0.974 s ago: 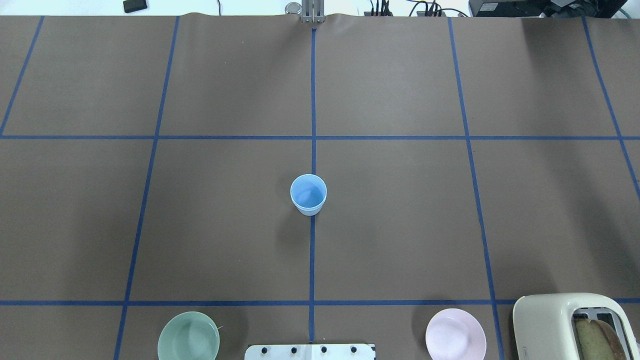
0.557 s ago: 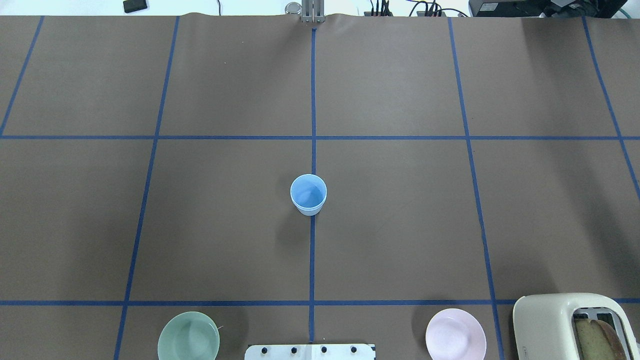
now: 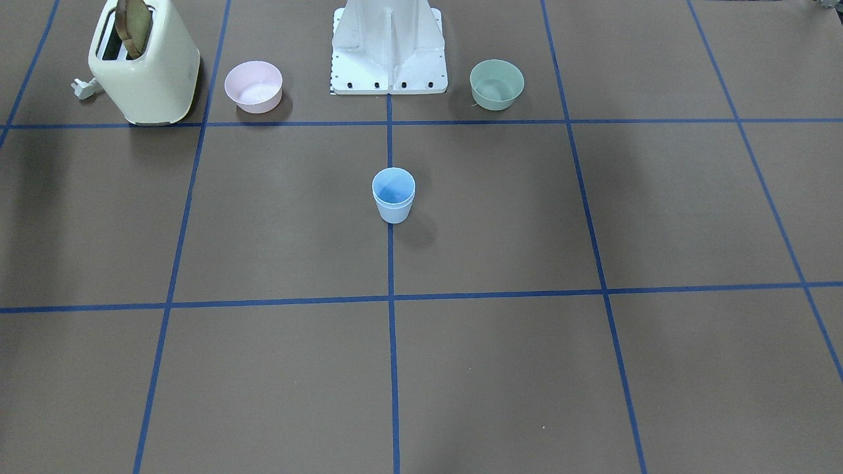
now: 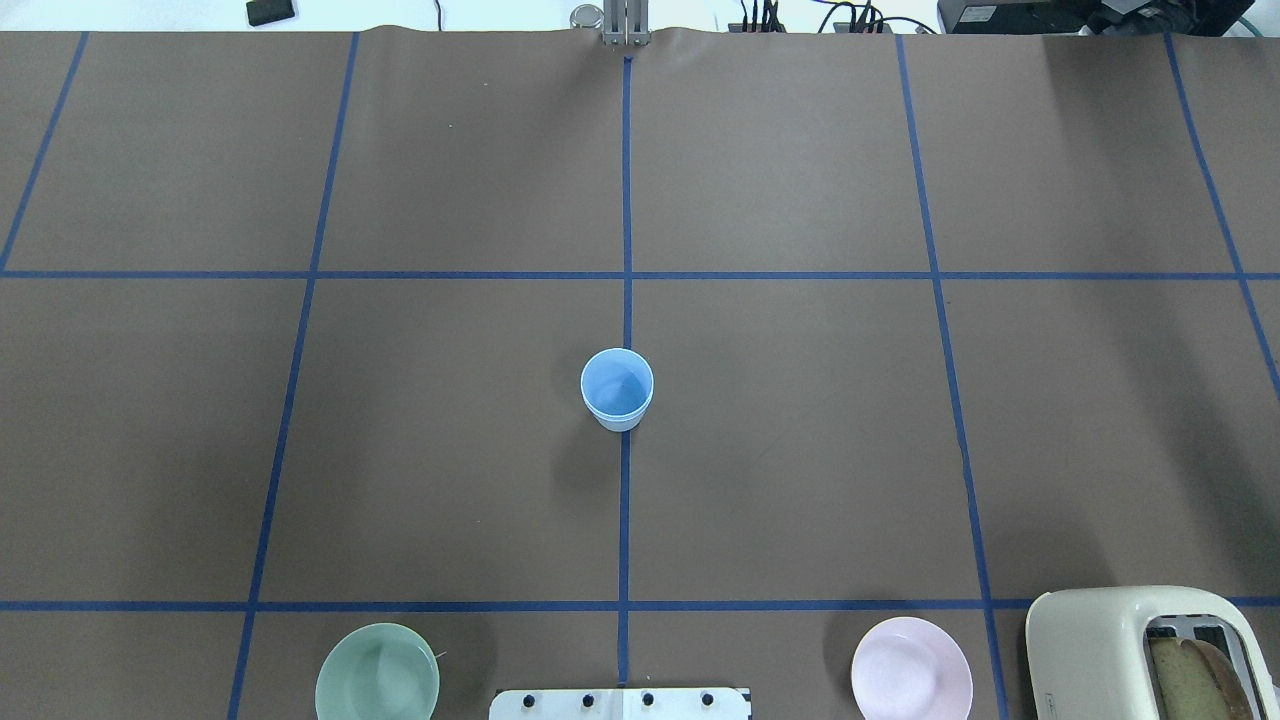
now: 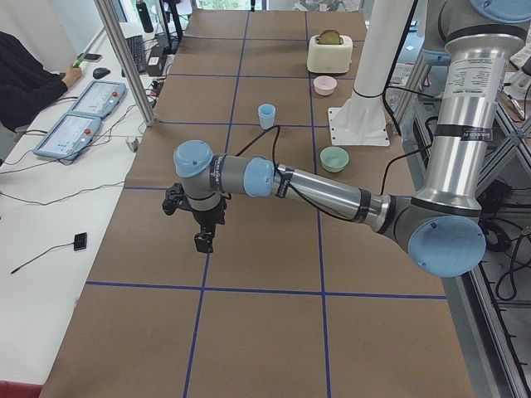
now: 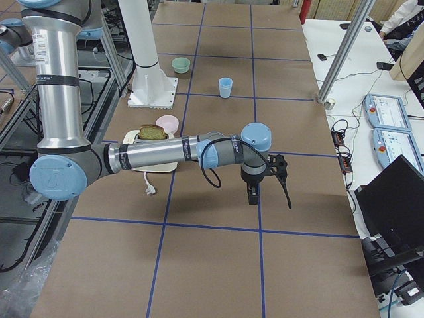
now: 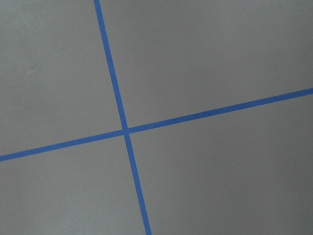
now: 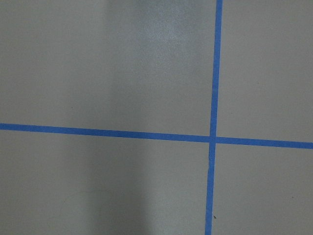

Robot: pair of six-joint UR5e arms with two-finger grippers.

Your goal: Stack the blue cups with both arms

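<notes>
A pale blue cup (image 4: 617, 388) stands upright on the centre tape line, also seen in the front view (image 3: 393, 195). It shows a double rim, as if one blue cup sits nested in another; no separate second cup is in view. My left gripper (image 5: 202, 241) hangs over the table far out on my left, well away from the cup (image 5: 266, 115). My right gripper (image 6: 252, 197) hangs over the table far out on my right, away from the cup (image 6: 226, 87). Both show only in side views, so I cannot tell if they are open or shut. The wrist views show only brown table and blue tape.
A mint-green bowl (image 4: 377, 672) and a pink bowl (image 4: 911, 668) flank the white base stand (image 3: 388, 46). A cream toaster (image 4: 1150, 650) holding bread stands at the near right. A person (image 5: 25, 83) sits at control panels beyond the far edge.
</notes>
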